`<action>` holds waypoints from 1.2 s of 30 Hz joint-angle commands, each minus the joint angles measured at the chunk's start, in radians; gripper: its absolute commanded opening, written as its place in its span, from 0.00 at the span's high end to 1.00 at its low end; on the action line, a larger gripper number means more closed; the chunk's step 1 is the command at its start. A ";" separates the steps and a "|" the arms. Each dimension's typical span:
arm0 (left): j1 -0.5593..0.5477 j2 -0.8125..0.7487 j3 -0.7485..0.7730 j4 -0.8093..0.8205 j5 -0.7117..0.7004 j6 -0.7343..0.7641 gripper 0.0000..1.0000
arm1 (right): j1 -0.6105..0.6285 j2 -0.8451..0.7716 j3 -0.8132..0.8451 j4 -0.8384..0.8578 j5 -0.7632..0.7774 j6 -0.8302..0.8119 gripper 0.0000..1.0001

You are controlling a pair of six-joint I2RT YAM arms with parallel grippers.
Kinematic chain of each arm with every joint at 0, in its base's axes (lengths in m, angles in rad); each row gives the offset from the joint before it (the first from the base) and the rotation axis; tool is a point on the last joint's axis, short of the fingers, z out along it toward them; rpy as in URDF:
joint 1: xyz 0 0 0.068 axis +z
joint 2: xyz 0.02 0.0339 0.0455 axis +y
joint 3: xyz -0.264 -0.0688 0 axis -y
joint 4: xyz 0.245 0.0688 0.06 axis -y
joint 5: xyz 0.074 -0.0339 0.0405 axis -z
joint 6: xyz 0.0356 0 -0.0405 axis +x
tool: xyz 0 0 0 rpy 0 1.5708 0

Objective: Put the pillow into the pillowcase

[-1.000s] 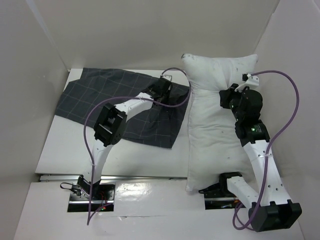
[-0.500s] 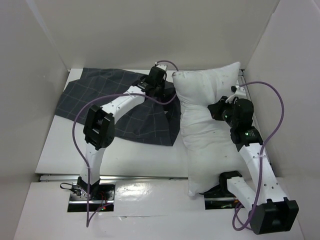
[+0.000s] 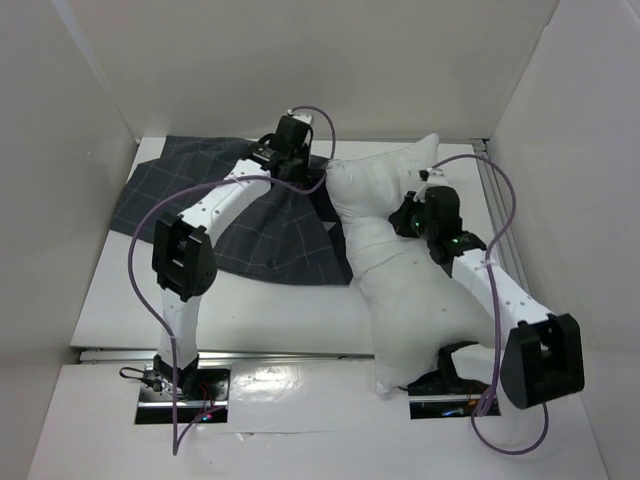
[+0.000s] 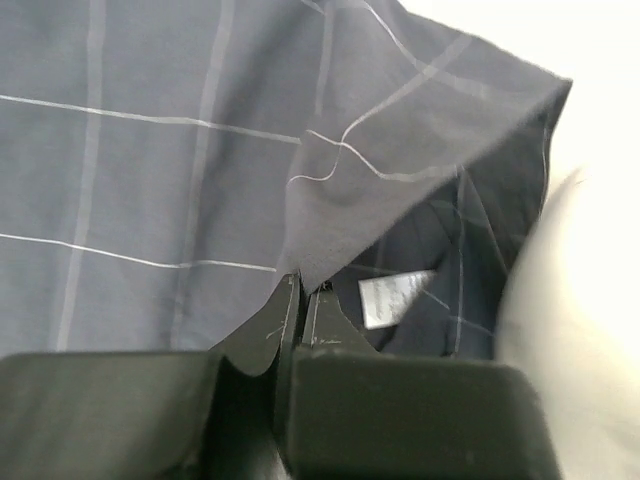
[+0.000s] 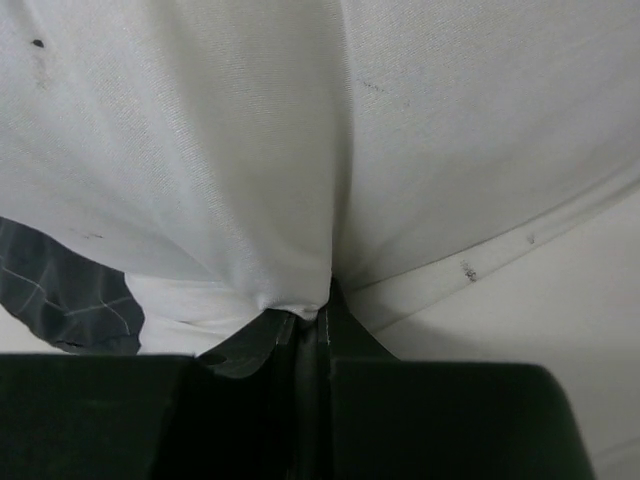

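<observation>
Your left gripper (image 4: 300,292) is pinched shut on the pillowcase (image 4: 150,150) edge. Your right gripper (image 5: 312,318) is clamped on the pillow (image 5: 250,150), which lies outside, at the pillowcase's 3 o'clock.

the pillow (image 3: 405,295) is soft white cloth, matt and finely woven, creased, flecked with small dark specks. the pillowcase (image 3: 160,180) is thin dark grey cloth, matt, with pale woven grid lines and a small white tag (image 4: 395,297). the left gripper (image 4: 300,292) looks like matt black plastic.
</observation>
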 commanded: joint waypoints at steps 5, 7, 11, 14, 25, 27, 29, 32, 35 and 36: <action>0.063 -0.087 0.100 0.007 0.033 0.015 1.00 | 0.213 0.222 0.061 -0.284 0.329 -0.055 1.00; 0.063 -0.087 0.113 0.006 0.033 0.015 1.00 | 0.280 0.306 0.093 -0.307 0.378 -0.055 1.00; 0.063 -0.133 0.067 0.016 0.070 0.041 1.00 | 0.352 0.461 0.199 -0.366 0.601 0.018 1.00; 0.042 -0.172 0.009 0.016 0.070 0.050 1.00 | 0.376 0.506 0.271 -0.400 0.702 0.084 1.00; 0.042 -0.242 -0.133 0.066 0.097 0.050 1.00 | 0.329 0.251 0.173 -0.068 0.188 -0.123 1.00; 0.019 -0.233 -0.115 0.066 0.117 0.050 1.00 | 0.377 0.306 0.191 -0.054 0.191 -0.136 1.00; 0.009 -0.233 -0.090 0.066 0.131 0.050 1.00 | 0.460 0.370 0.205 -0.027 0.211 -0.152 1.00; -0.001 -0.222 -0.068 0.043 0.140 0.050 1.00 | 0.558 0.424 0.233 -0.005 0.251 -0.179 1.00; -0.011 -0.212 -0.068 0.031 0.131 0.041 1.00 | 0.622 0.434 0.185 0.037 0.287 -0.198 1.00; -0.011 -0.212 -0.068 0.017 0.131 0.032 1.00 | 0.623 0.409 0.169 0.050 0.288 -0.198 1.00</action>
